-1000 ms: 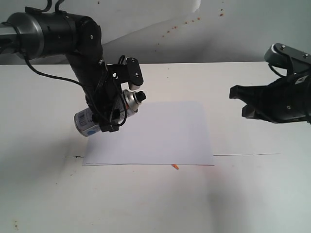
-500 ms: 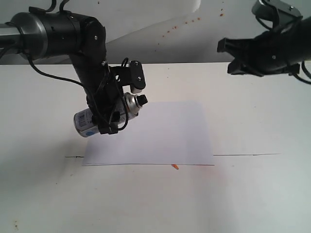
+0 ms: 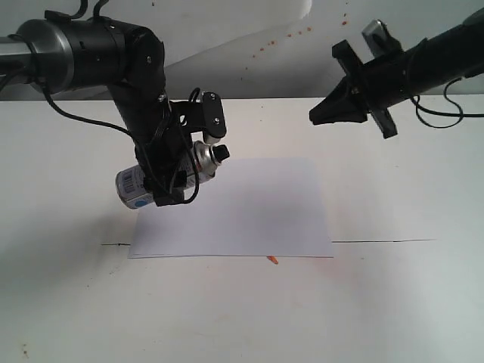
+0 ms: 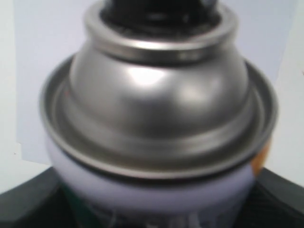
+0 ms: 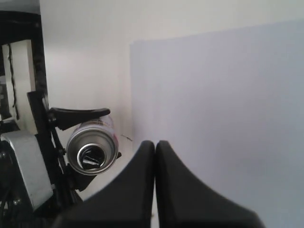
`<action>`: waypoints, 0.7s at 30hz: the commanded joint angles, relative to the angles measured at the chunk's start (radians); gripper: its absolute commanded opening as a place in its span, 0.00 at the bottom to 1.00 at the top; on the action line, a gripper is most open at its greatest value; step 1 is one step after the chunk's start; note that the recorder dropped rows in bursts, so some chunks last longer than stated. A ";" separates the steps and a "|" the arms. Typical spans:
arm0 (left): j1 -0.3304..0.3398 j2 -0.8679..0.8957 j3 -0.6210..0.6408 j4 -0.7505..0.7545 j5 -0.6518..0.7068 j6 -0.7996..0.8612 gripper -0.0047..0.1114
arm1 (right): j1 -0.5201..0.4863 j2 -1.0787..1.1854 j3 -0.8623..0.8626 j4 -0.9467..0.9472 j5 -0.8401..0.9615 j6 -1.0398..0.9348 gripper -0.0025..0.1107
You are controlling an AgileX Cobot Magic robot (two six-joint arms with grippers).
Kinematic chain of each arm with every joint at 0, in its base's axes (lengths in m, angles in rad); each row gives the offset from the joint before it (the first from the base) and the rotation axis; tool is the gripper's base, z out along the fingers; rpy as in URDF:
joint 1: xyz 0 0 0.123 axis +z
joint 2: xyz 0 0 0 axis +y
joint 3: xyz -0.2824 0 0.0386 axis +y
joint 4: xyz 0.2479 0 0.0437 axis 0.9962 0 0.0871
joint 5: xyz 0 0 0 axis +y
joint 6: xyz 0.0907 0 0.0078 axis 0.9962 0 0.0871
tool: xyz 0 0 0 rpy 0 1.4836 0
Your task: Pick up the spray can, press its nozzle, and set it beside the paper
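Note:
My left gripper [image 3: 170, 170] is shut on the spray can [image 3: 134, 185] and holds it tilted above the left edge of the paper [image 3: 249, 208]. The can's black nozzle [image 3: 221, 152] points to the right. In the left wrist view the can's domed silver shoulder [image 4: 159, 95] fills the picture, with the nozzle [image 4: 161, 12] at its far end. My right gripper [image 3: 318, 117] is shut and empty, raised at the upper right and pointing left toward the can. The right wrist view looks past the closed fingertips [image 5: 155, 144] at the can [image 5: 91, 148] end-on, and at the paper [image 5: 223, 104].
The white table [image 3: 393, 302] has a thin dark line across it and a small orange scrap [image 3: 272, 260] at the paper's front edge. A white wall with reddish specks stands behind.
My right arm has risen, swung left and turned its shut gripper toward the can. The left gripper has stayed almost still with the can in it.

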 commanded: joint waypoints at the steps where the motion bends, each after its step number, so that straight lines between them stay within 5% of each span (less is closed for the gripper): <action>1: -0.005 -0.009 -0.013 0.001 -0.029 0.004 0.04 | 0.051 0.009 -0.008 0.045 0.016 -0.024 0.02; 21: -0.005 0.015 -0.013 0.032 -0.044 0.001 0.04 | 0.178 0.058 -0.008 0.131 0.016 -0.092 0.02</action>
